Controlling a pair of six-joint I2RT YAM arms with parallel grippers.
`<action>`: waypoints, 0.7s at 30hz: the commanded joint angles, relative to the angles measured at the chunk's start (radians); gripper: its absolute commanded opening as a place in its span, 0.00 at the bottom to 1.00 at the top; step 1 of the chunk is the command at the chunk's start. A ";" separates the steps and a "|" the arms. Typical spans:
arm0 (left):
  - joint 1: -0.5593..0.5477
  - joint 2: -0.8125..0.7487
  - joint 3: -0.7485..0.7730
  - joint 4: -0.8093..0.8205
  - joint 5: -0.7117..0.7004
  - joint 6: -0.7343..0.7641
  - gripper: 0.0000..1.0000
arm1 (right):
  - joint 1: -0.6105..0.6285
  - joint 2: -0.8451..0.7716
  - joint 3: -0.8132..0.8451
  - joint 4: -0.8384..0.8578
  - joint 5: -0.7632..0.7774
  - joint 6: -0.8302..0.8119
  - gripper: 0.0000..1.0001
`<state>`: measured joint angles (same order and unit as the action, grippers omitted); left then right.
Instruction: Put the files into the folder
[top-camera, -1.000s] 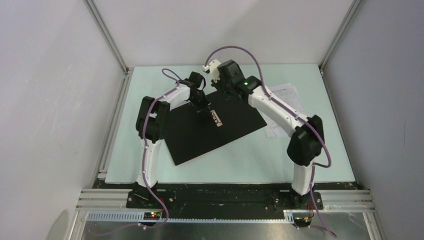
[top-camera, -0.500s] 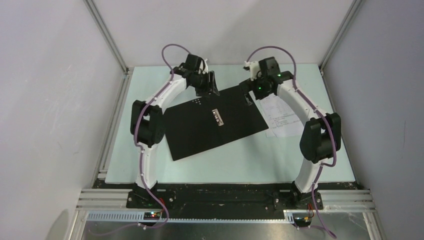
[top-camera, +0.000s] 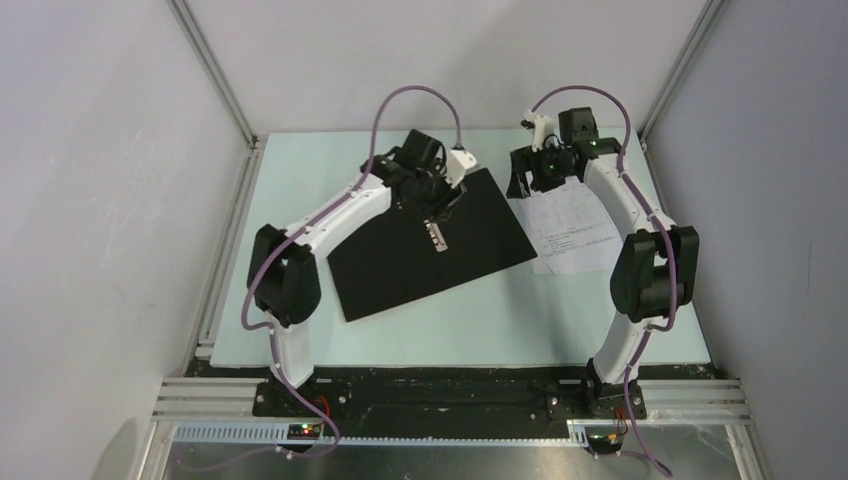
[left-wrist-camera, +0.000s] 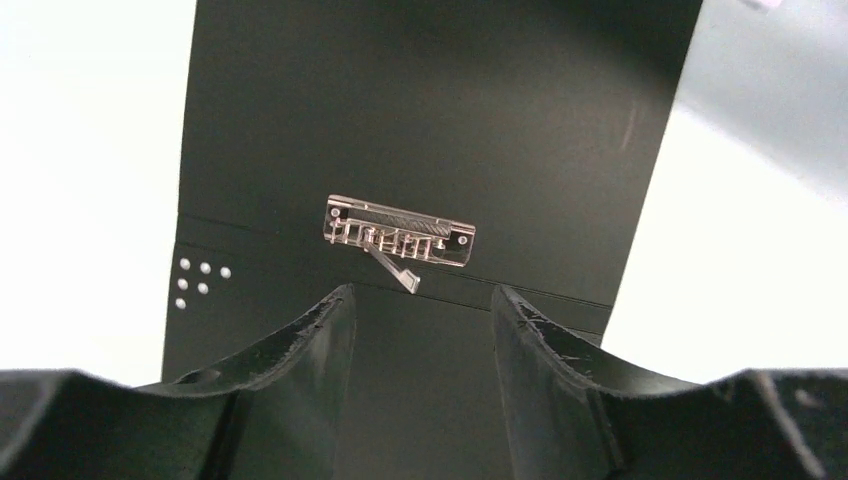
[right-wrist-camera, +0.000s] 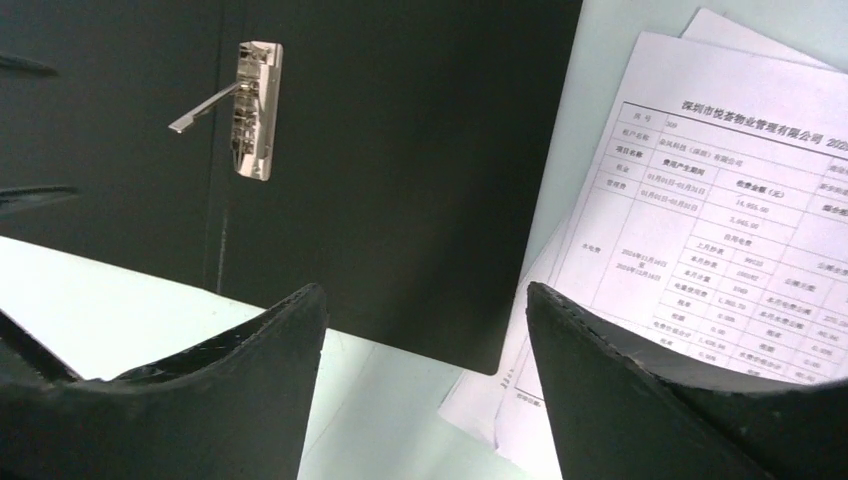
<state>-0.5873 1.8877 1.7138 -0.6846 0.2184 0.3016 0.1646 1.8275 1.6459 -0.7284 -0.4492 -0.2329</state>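
Overhead, we see a pale green table boxed in by white walls (metal struts at the corners). The folder lies open, files just right of it. Left gripper and right gripper hang above, jaws parted, empty.

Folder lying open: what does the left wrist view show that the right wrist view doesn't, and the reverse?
Only the left wrist view: a cluster of small rivets near the spine. Only the right wrist view: the right gripper, open, and the files lying beside the folder. Both: the folder's black inside and its metal clip, lever sticking out.
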 joint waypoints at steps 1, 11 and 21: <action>-0.012 0.054 0.021 0.000 -0.131 0.171 0.56 | -0.009 -0.020 -0.007 -0.012 -0.112 0.033 0.75; 0.053 0.087 0.002 -0.004 0.047 0.063 0.56 | 0.014 -0.062 -0.061 -0.048 0.008 -0.063 0.73; -0.010 0.093 -0.029 0.022 0.040 0.098 0.59 | 0.017 -0.044 -0.043 -0.055 0.005 -0.043 0.72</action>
<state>-0.5568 1.9827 1.6909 -0.6975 0.2764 0.3672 0.1787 1.8191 1.5841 -0.7784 -0.4507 -0.2707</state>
